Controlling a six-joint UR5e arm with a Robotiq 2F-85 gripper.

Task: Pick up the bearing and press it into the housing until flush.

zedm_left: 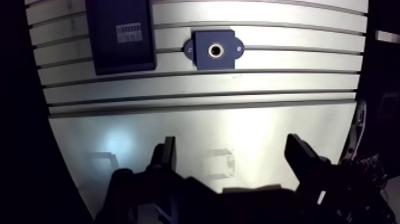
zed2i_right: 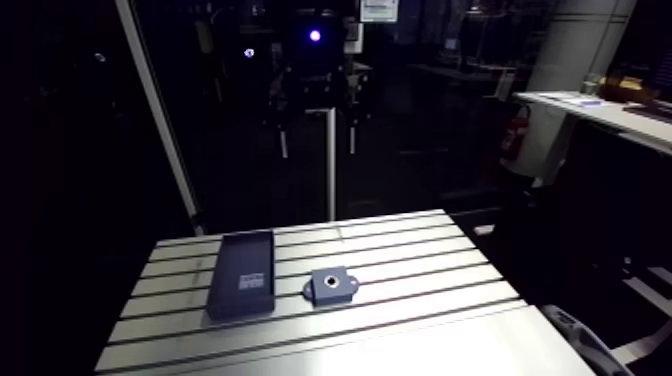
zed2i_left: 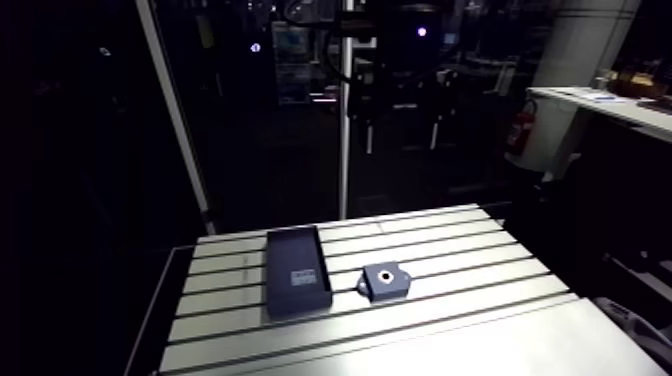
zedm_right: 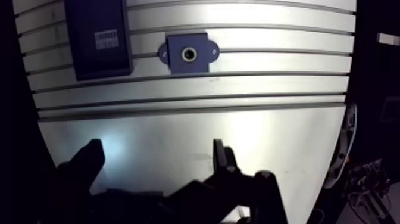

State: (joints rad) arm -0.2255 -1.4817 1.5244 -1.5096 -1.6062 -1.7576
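The gripper hangs released, 2 fingers apart, over the table by its near edge. The housing lies mid-table, a dark box just beside it

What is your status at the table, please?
Gripper open, empty, over table. Housing ahead, shiny ring in its bore; no loose bearing seen. Dark box beside housing, path clear.

In my arm view the room is nearly black; mainly the bench catches light, as a pale grey sheen. In my wrist view the bench glows bright, with a soft glare patch beside my end effector. Its fingers are black silhouettes casting faint shadows. The bench's slots bow, and the corners fall dark.
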